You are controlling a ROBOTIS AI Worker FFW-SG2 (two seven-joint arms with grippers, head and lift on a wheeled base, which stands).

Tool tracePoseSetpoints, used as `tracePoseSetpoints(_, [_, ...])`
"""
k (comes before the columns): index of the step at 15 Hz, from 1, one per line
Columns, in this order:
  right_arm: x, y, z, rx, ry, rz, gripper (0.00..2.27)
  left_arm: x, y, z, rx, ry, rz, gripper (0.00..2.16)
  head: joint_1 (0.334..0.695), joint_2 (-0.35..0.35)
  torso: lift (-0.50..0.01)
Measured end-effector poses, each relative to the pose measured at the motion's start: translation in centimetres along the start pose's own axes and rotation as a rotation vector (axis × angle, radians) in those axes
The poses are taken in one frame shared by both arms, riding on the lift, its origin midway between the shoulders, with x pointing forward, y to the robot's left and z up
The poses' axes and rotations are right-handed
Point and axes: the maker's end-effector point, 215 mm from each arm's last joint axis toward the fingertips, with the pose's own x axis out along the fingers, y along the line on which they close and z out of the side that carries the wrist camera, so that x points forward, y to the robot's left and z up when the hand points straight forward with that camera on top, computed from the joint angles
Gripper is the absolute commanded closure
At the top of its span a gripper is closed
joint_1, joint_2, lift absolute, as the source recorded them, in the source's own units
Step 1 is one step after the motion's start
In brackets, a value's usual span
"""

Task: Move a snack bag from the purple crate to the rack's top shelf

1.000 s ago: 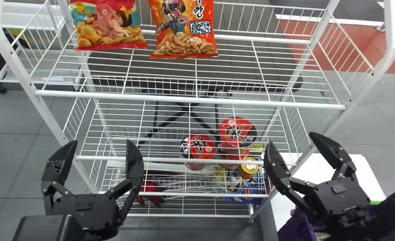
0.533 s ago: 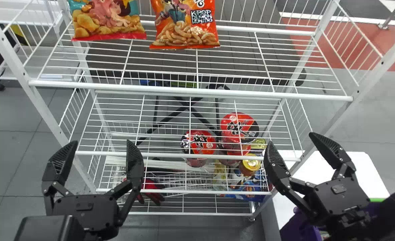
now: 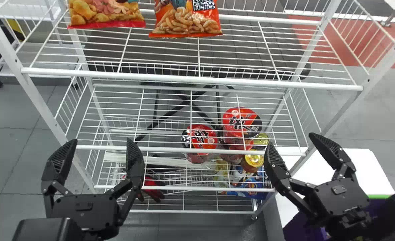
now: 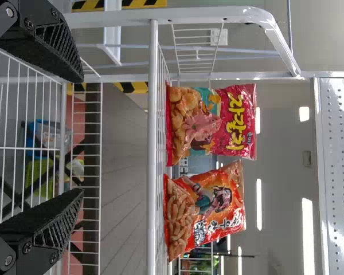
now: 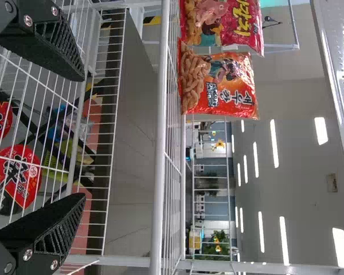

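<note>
Matte black housings [image 3: 83, 212] with rounded corners, jointed links [image 3: 120, 189], tapered fingers [image 3: 136, 162] — ribbed inner faces [image 3: 60, 161], silvery screws [image 5: 27, 255]

White wire rack [image 3: 39, 100] now larger in the head view.
The front rail [image 3: 197, 78] of its top shelf has moved up, the pink-and-teal snack bag [image 3: 107, 13] and orange snack bag [image 3: 185, 21] have slid to the top edge, the red-lidded round tub [image 3: 239, 120] has risen, and the purple plastic crate [image 3: 294, 227] has shifted slightly right.
</note>
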Motion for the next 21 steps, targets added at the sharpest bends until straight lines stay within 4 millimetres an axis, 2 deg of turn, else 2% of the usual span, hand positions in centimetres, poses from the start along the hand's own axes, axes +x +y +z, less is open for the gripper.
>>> tracePoseSetpoints(21, [-0.04,-0.06,-0.37,-0.004,0.008,0.003,0.09,-0.26,-0.32,0.17,0.002,-0.004,0.001,0.14,0.695,-0.098,-0.337])
